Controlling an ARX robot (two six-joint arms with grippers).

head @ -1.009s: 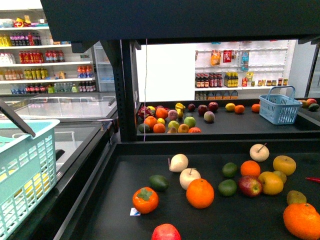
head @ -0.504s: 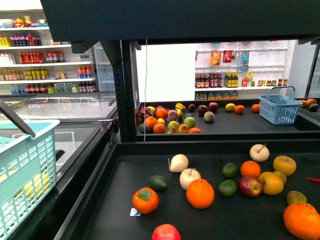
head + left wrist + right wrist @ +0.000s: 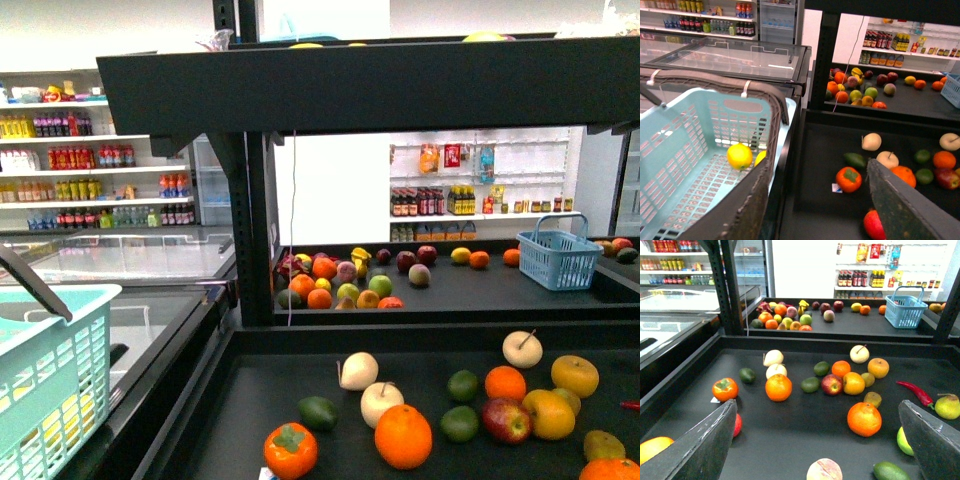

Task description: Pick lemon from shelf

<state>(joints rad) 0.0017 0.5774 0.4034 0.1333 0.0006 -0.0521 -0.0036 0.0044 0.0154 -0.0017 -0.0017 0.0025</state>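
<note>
Black shelf (image 3: 250,400) tray carries scattered loose fruit.

The left gripper (image 3: 815,200) hangs open. A pale turquoise plastic basket (image 3: 700,145) beside one finger holds a yellow lemon (image 3: 739,156). A red-orange persimmon (image 3: 848,179) lies beyond, between the fingers.

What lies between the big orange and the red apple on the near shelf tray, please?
Two green limes: one further back and one nearer, lying between the orange and the red apple in the front view.

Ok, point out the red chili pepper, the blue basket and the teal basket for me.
red chili pepper (image 3: 916,393), right wrist view, middle of its body.
blue basket (image 3: 556,262), front view, its front wall.
teal basket (image 3: 746,108), left wrist view, its far wall.
</note>
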